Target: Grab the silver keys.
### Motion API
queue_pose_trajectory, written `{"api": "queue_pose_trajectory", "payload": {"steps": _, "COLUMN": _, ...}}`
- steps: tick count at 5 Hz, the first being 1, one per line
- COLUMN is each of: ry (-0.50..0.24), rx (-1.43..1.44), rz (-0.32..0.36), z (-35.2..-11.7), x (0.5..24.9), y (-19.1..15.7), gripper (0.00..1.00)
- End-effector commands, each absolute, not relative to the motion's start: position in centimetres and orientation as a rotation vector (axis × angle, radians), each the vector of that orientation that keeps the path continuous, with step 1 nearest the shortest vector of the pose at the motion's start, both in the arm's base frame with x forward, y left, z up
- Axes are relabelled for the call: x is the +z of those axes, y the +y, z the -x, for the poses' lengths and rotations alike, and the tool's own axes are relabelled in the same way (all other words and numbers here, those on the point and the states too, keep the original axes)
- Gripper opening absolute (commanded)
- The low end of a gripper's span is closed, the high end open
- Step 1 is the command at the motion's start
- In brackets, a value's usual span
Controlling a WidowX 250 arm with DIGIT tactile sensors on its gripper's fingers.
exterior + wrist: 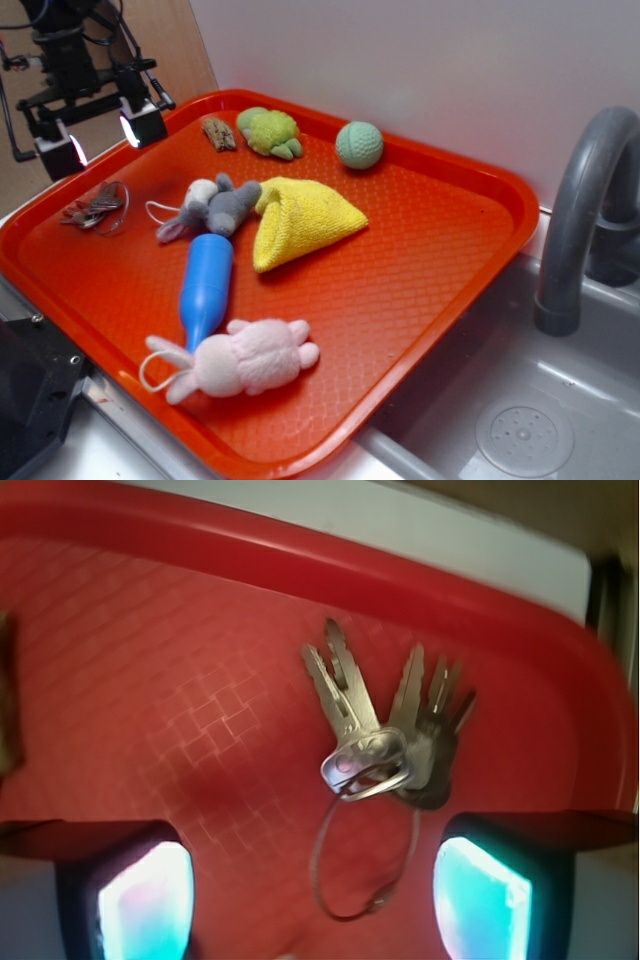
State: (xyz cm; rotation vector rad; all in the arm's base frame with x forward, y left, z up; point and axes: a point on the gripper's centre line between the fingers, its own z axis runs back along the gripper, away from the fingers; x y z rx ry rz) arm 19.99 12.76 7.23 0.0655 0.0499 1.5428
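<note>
Your gripper [103, 138] hangs above the red tray [430, 290], fingers [140, 900] spread apart and grasping nothing. The silver keys [385, 735] lie fanned on the tray's floor near its rim, below the fingertips.

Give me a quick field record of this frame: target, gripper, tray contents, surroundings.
target: silver keys on a wire ring, lying flat near the tray's edge
gripper: gripper above the keys, open, nothing held
surface: red tray
other items: grey plush, yellow cloth, blue bottle, pink plush bunny, green plush, green ball, brown chunk
surroundings: sink, grey faucet
</note>
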Motion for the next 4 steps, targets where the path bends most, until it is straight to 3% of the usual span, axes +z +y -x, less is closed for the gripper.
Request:
{"api": "queue_pose_trajectory", "payload": {"steps": 1, "ry": 0.056, "rx": 1.526, "rz": -0.128, "z": -20.9, "x": 5.2, "y": 12.2, "gripper": 1.0}}
{"api": "queue_pose_trajectory", "payload": {"steps": 4, "ry": 0.07, "rx": 1.486, "rz": -0.136, "z": -17.3, "x": 4.3, "y": 11.6, "gripper": 1.0}}
